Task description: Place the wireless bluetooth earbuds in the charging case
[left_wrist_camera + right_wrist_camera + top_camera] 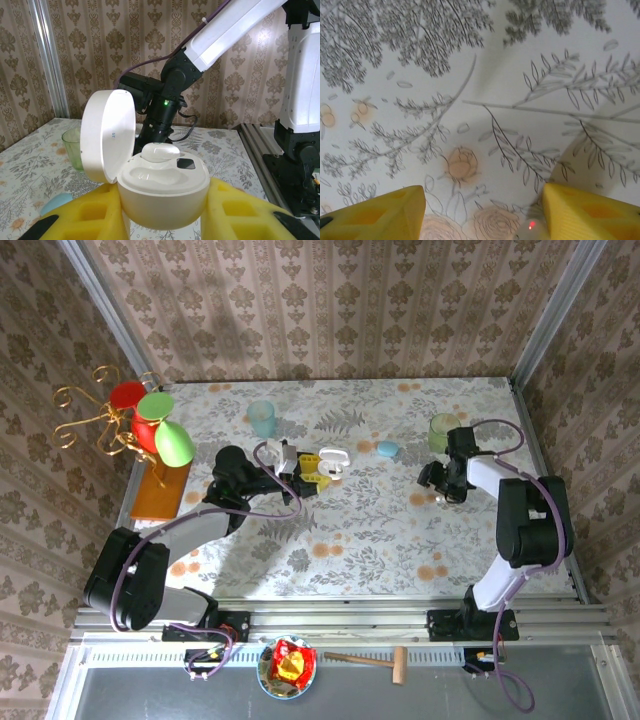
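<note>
The white charging case (165, 187) sits between my left gripper's (162, 202) yellow fingers (245, 210), which are shut on its sides, its round lid (107, 135) swung open to the left. One whitish earbud (161, 150) rests in the far pocket; the near pocket is bare. From above, the left gripper (314, 471) and case (335, 468) are at mid-table. My right gripper (482, 195) hovers low over the flowered cloth with its jaws wide apart. A second small whitish earbud (532, 229) with a red light lies beside its right finger (590, 212), not clamped.
A light blue pebble (387, 449) lies between the two grippers. A green cup (443, 432) stands just behind the right gripper (437, 483); a pale blue cup (262, 418) is at the back left. A red-and-green ornament stand (150, 425) and orange board (162, 490) line the left edge.
</note>
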Robot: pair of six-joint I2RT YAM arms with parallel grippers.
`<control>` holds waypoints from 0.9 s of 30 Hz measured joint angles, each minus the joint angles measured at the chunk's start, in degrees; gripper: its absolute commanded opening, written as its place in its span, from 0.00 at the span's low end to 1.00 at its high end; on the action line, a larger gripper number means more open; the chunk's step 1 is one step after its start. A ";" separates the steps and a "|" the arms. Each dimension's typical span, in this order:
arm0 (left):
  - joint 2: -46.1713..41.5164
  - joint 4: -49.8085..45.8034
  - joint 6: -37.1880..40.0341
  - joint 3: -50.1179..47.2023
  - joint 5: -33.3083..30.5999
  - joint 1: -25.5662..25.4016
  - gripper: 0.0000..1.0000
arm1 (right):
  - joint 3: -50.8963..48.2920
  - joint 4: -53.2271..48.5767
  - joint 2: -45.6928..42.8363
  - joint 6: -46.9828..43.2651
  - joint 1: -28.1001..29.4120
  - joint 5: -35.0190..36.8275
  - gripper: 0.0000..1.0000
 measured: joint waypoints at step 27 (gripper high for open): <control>-0.11 -2.38 0.48 0.20 0.02 0.00 0.28 | -8.26 -1.84 -10.99 -0.63 -0.17 -6.60 0.54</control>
